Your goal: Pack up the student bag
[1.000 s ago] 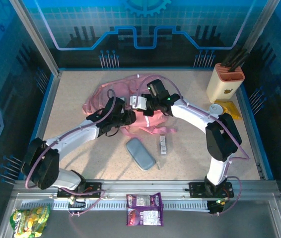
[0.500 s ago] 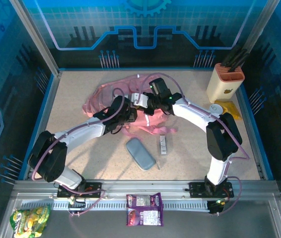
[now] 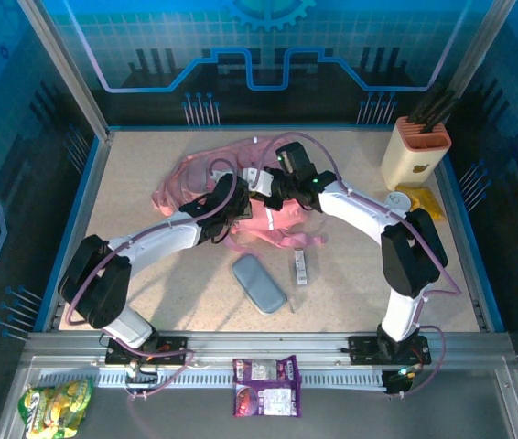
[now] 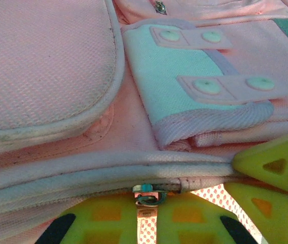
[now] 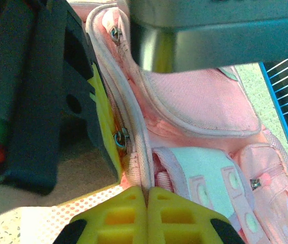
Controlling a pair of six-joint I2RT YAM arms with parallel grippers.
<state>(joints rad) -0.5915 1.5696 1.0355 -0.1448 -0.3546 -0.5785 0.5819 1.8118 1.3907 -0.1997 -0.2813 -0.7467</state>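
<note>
- The student bag [image 3: 186, 178] lies crumpled on the table [image 3: 140, 265] in the upper middle of the top view. Both arms reach in over it from the lower corners.
- Left gripper [image 4: 146, 202]: in its wrist view the two yellow-green fingers sit at the bottom edge, drawn nearly together. A small metal zip pull [image 4: 148, 195] is caught in the narrow slit between their tips.
- The bag's piped zip seam runs across that frame just above the tips. A padded pink panel is at the upper left and a pale strip with studded tabs at the upper right.
- Right gripper [image 5: 146, 198]: at the bottom centre of its wrist view the fingers are pressed flat together. They pinch the bag's piped rim, which runs up the frame from their tips, and the bag spreads over the middle and right.
- The two grippers sit just beside each other on the same seam. The left one's black body and yellow finger stand at the left of the right wrist view.
- In the top view a grey pouch [image 3: 259, 283] and a small white tube [image 3: 301, 267] lie below the bag, near its straps.
</note>
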